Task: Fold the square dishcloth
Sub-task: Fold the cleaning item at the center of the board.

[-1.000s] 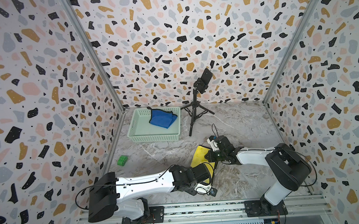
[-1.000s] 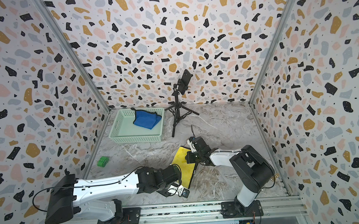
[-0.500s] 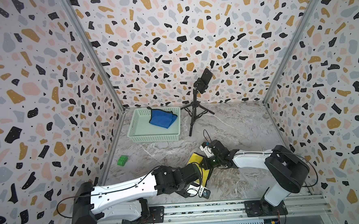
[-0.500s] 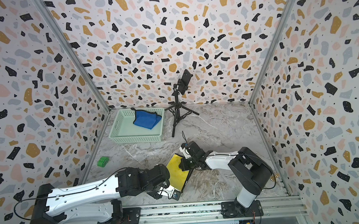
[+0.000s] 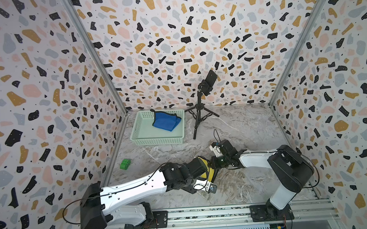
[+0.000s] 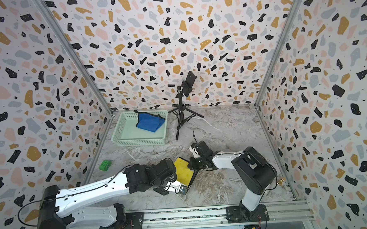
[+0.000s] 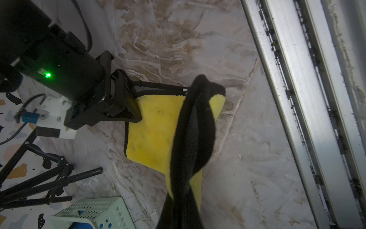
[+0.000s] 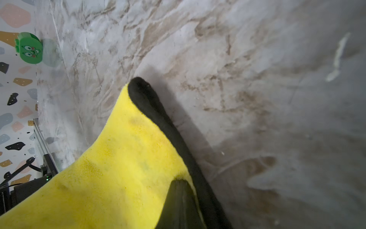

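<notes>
The square dishcloth is yellow on one face, dark on the other, with a black hem. It lies low over the marble floor between my two arms. In the left wrist view the dishcloth shows its yellow face, with a dark strip rising to my left gripper, which is shut on it. My right gripper is shut on the far corner, its dark finger pressed on the yellow face. In both top views the left wrist covers much of the cloth.
A mint basket holding a blue cloth stands at the back left. Beside it is a black tripod carrying a phone. A green toy block sits by the left wall. The metal rail runs along the front.
Both grippers stay shut on the dishcloth. The right gripper carried its corner left and nearer to me, then back close to where it began. The left arm shifted and its end of the cloth now sits higher.
</notes>
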